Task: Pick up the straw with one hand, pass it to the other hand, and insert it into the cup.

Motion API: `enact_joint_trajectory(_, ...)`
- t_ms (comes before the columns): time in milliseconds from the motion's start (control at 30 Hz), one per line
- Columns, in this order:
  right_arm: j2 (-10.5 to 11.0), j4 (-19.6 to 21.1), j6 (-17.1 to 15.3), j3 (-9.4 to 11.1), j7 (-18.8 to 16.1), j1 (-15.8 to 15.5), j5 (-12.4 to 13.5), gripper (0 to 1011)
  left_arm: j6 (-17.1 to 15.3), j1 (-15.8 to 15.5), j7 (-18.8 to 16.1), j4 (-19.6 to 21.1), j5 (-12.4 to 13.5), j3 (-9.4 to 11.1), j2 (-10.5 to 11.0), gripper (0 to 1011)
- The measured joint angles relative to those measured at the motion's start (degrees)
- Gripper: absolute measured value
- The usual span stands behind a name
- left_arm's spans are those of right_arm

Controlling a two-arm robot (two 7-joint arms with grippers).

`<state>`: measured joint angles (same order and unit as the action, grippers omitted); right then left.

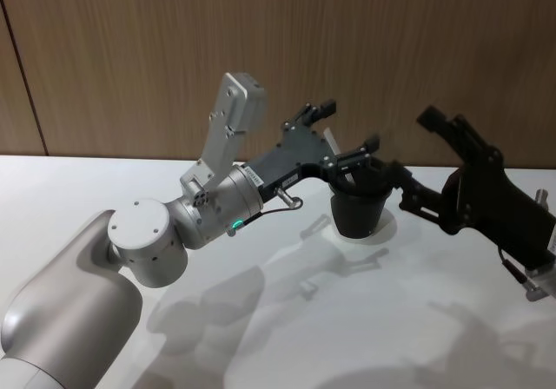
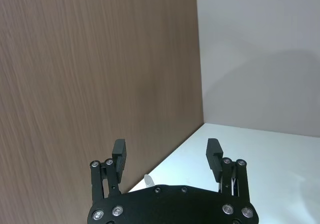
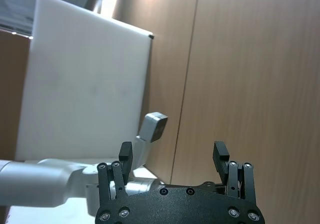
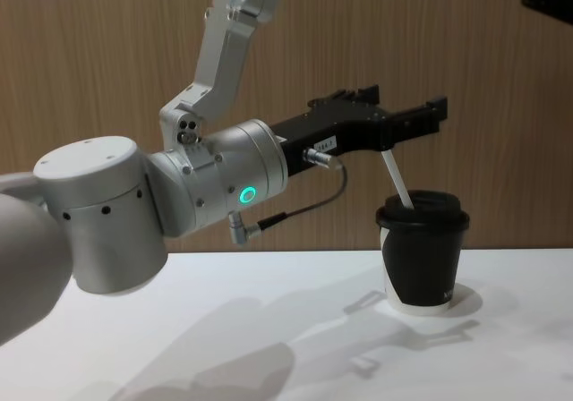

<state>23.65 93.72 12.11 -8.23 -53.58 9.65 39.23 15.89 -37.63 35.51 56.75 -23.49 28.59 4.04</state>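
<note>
One straw (image 4: 396,183), one cup (image 4: 422,253), two grippers.

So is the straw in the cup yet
In. The straw slants up out of the lid of the cup, which stands upright on the table, and the left gripper above it has its jaws open.

I work in what looks like a lab or demo room: a plain white table (image 1: 287,337) near me, brown wood-panelled wall (image 1: 261,33) at the far side.
</note>
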Motion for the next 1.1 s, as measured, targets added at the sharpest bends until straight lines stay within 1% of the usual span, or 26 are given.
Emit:
enact_joint_trajectory(167,-0.65,0.73,-1.33,0.37,3.11,-0.01,-0.02,1001,-0.03,0.57,-0.41,0.78,0.35,-0.05,0.34,1003)
enact_joint_trajectory(267,-1.05,1.08,-1.95,0.50,4.33,0.01,0.21,1001,-0.13,0.94,-0.54,1.20,0.49,-0.10,0.55,1003)
enact_joint_trajectory(367,-1.61,1.76,-3.03,0.61,6.52,0.06,0.53,1001,-0.29,1.32,-0.69,1.63,0.64,-0.12,0.81,1003)
enact_joint_trajectory(433,-1.68,1.89,-3.25,0.62,6.95,0.06,0.55,1001,-0.45,1.61,-0.90,1.94,0.79,-0.13,0.99,1003)
enact_joint_trajectory(533,-2.00,2.60,-4.28,0.63,9.22,0.08,0.49,1001,-0.78,2.04,-1.39,2.50,1.12,-0.17,1.26,1003)
enact_joint_trajectory(600,-2.04,2.87,-4.58,0.60,9.89,0.08,0.37,1001,-0.97,2.25,-1.69,2.80,1.34,-0.19,1.42,1003)
enact_joint_trajectory(867,-1.83,4.71,-6.06,0.05,13.73,-0.18,-1.27,1001,-1.99,3.73,-4.01,4.89,2.79,-0.36,2.16,1003)
enact_joint_trajectory(1100,-1.21,5.99,-6.86,-0.55,16.11,-0.66,-3.02,1001,-2.29,5.24,-5.53,6.79,3.69,-0.77,2.61,1003)
